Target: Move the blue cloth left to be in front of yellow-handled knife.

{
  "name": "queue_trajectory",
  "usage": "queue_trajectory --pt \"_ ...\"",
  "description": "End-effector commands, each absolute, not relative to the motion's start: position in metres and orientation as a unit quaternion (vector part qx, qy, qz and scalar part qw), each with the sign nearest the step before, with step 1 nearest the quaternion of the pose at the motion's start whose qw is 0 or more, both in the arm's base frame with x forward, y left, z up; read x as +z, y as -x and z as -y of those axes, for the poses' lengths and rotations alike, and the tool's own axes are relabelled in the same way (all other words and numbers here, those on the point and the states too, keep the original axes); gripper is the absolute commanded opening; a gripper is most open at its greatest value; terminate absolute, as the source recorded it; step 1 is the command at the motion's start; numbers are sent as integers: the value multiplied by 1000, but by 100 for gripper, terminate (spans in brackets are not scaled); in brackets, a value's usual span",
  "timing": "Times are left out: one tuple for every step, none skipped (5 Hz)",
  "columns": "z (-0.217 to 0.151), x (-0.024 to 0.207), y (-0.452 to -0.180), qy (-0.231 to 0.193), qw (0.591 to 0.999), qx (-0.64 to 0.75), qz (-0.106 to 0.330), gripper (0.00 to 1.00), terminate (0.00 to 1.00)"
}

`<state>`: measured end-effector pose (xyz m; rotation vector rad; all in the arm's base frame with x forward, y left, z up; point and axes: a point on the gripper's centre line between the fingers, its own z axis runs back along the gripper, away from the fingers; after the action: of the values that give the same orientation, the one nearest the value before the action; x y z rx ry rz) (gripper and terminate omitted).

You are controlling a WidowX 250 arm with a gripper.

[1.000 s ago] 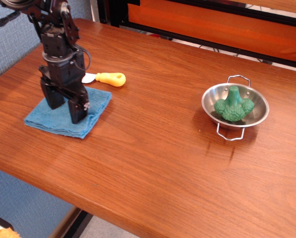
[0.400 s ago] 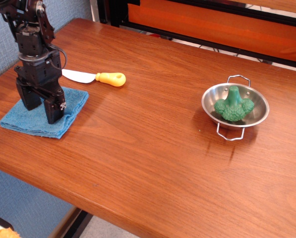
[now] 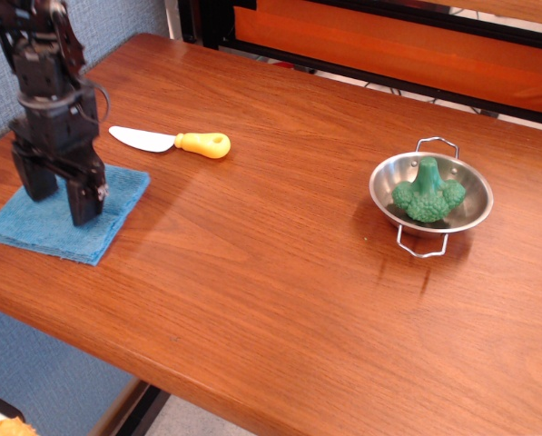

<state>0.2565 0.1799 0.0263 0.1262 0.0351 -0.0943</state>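
Pincer [image 3: 60, 198] first: we see its two black fingers spread apart, one at the left [image 3: 35, 182] and one at the right [image 3: 84, 204], both pointing down onto the blue cloth [image 3: 80, 232], with blue fabric showing in the gap between them. We cannot tell whether the tips press into the cloth or only meet its surface. The black arm rises straight up from the pincer toward the upper left corner of the view.

Under the fingers, the blue cloth lies flat near the left front edge of the desk [image 3: 280, 254], its far left corner close to the desk's edge. Just behind the cloth and a little to its right, we find the yellow-handled knife [image 3: 172, 141] lying flat, pale blade pointing left and yellow handle pointing right. The blade's tip sits just beyond the cloth's back edge, apart from it.

Well away on the right side of the desk we see a small steel bowl [image 3: 470, 182] with two wire handles, and a green broccoli piece [image 3: 427, 193] sits inside it. Beyond the back of the desk runs an orange panel [image 3: 389, 45] in a black frame.
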Motion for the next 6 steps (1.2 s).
queue_trajectory --pt "-184 103 -274 -125 991 -27 37 100 0" --pt "-168 109 -289 -109 992 -30 53 100 0" --pt "-142 114 -332 -100 991 -30 78 100 0" --pt "-132 119 -367 -82 992 7 99 100 0" --pt "-127 121 -398 -63 990 19 121 100 0" --pt "-119 119 -408 -50 991 27 121 100 0"
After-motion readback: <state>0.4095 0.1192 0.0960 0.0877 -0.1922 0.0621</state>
